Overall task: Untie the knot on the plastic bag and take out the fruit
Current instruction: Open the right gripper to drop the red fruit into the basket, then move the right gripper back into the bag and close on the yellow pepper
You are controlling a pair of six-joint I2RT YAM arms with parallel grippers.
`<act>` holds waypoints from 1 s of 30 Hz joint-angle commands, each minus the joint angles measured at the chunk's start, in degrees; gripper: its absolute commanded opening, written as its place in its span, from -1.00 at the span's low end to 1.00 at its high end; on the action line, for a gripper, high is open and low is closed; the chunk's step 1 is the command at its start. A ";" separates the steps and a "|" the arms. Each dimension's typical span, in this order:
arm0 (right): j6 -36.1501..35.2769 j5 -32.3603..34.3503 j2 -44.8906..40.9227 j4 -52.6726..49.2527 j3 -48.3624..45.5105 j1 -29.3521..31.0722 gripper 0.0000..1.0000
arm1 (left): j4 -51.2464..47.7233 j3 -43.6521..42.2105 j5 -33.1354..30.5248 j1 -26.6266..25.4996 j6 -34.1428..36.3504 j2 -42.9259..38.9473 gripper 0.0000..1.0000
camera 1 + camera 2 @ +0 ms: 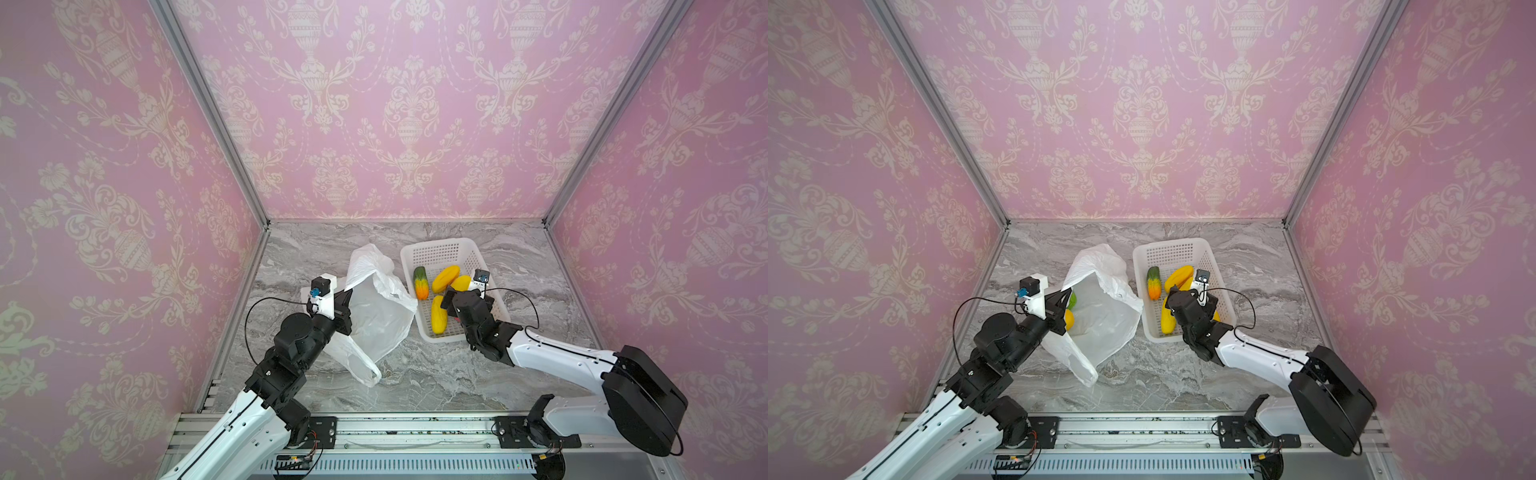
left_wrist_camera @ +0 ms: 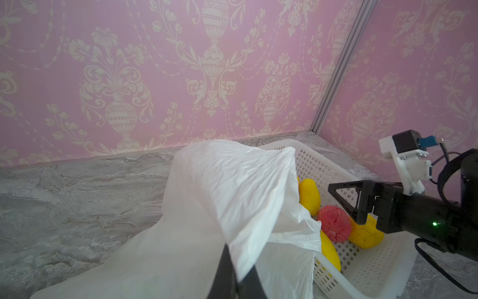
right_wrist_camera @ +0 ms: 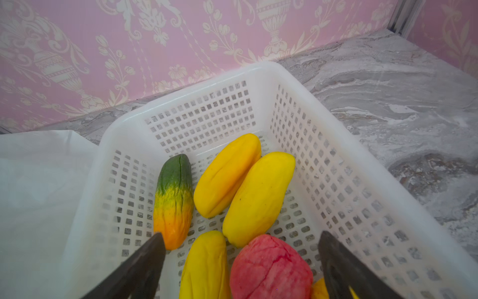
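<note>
My left pincer [image 2: 238, 261] grips the plastic bag [image 2: 227, 186], whose fold half hides fruit [image 1: 1068, 319] inside; my right pincer [image 3: 240, 234] gapes wide above the basket [image 3: 258, 75]. Grey marble desk [image 1: 415, 382], pink wallpaper [image 1: 415, 104].

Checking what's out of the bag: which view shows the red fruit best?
The right wrist view: the red fruit lies close up in the basket, partly cropped. The left wrist view shows most of it, smaller. In both top views the right arm covers it.

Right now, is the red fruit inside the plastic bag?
No, the red fruit lies on the floor of the white basket, outside the plastic bag.
</note>
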 commanded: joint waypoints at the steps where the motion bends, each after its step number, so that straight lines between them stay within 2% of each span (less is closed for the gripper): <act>1: -6.94 1.65 -4.50 2.15 -1.46 3.05 0.71 | 0.12 1.83 1.07 0.15 1.12 0.25 -1.00; 6: -19.80 -4.51 -8.95 6.19 0.24 9.61 0.43 | -0.77 2.40 -0.53 0.17 0.87 1.29 -1.00; 8: -23.49 -9.93 -8.84 7.65 1.39 12.04 0.32 | -1.04 2.73 -1.26 0.15 0.54 1.24 -1.00; 15: -28.37 -26.05 -0.70 18.40 2.89 19.85 -0.01 | -3.39 3.41 -6.20 0.15 0.21 0.43 -1.00; 19: -27.46 -29.94 10.35 25.99 4.89 23.01 -0.23 | -4.26 4.21 -6.31 0.15 -0.94 0.86 -1.00; 23: -21.39 -34.69 25.44 33.36 10.02 24.02 -0.33 | -3.72 4.75 -4.70 0.15 -1.87 2.05 -1.00; 27: -18.09 -39.75 37.44 33.58 18.58 25.49 -0.35 | -3.83 4.71 -7.21 0.16 -2.21 1.61 -1.00; 30: -16.95 -41.16 42.41 30.32 24.87 26.15 -0.34 | -3.05 3.09 -11.88 0.24 -3.00 -1.50 -1.00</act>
